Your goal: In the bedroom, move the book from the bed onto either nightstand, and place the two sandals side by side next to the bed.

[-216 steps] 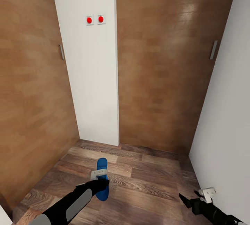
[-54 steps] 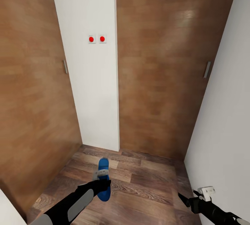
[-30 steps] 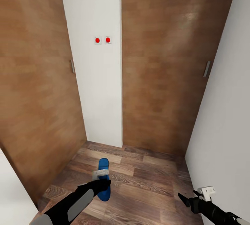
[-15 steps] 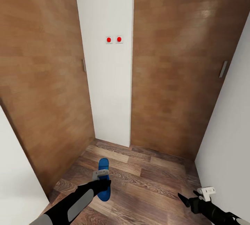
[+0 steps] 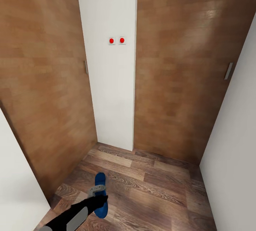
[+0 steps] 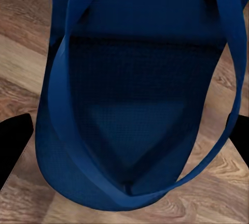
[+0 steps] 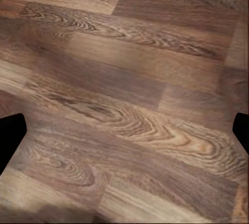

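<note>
One blue sandal (image 5: 101, 182) hangs well above the wood-plank floor at the lower left of the head view, with my left gripper (image 5: 100, 198) shut on it. In the left wrist view the sandal (image 6: 135, 79) spans the space between the two black fingertips (image 6: 13, 141), its strap looping around the sole. My right gripper (image 7: 124, 136) is open over bare floor planks, nothing between its fingers. The book, the bed, the nightstand and the other sandal are out of view.
I face a narrow corner. A white wall strip (image 5: 110, 81) with two red buttons (image 5: 116, 40) stands between two brown wooden doors (image 5: 177, 67) with grey handles. White walls close in at the right (image 5: 234, 145) and lower left.
Over the last second the view swung and the wall strip shifted right. In the last half second my left arm with the sandal dropped down-left, and my right arm left the head view.
</note>
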